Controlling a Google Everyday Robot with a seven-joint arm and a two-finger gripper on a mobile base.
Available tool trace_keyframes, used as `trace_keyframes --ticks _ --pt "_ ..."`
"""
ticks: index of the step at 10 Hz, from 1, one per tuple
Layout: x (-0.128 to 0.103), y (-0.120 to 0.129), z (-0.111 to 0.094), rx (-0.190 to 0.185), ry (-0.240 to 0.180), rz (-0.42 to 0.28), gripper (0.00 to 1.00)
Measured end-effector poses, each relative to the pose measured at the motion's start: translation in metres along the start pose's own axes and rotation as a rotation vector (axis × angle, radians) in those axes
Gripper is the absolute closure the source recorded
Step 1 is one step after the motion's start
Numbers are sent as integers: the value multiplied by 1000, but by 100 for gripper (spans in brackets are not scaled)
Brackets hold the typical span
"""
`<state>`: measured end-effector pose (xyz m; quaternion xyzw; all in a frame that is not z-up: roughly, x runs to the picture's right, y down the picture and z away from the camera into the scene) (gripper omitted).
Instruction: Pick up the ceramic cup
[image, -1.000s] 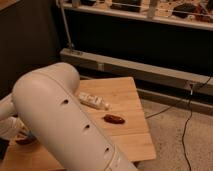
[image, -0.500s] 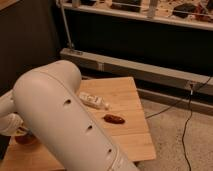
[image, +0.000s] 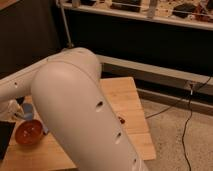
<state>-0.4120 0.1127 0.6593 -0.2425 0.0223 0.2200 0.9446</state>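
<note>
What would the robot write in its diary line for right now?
gripper: partly in view | arm: blocks table | ceramic cup: at gripper's fingers, above table

Single high view, down past the near white arm (image: 80, 115) onto the wooden table (image: 125, 100); end effector partly seen.

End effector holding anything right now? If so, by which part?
Cannot be told. The end effector sits at the left edge by the ceramic cup and brown bowl, mostly hidden behind the arm.

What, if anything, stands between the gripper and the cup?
Nothing visible does. The gripper is at the left side of the table, right beside the cup. The bowl lies nearer the camera than the cup, not between them.
</note>
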Motion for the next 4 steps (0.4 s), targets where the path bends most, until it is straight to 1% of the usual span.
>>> trace_keyframes --ticks 1,2,3,4 --pt "1 -5 -8 -4 -12 16 100" --pt "4 -8 -15 -14 -14 35 100" --pt "8 -11 -17 -21 -7 51 100" --pt "9 -10 -18 -22 -2 52 100"
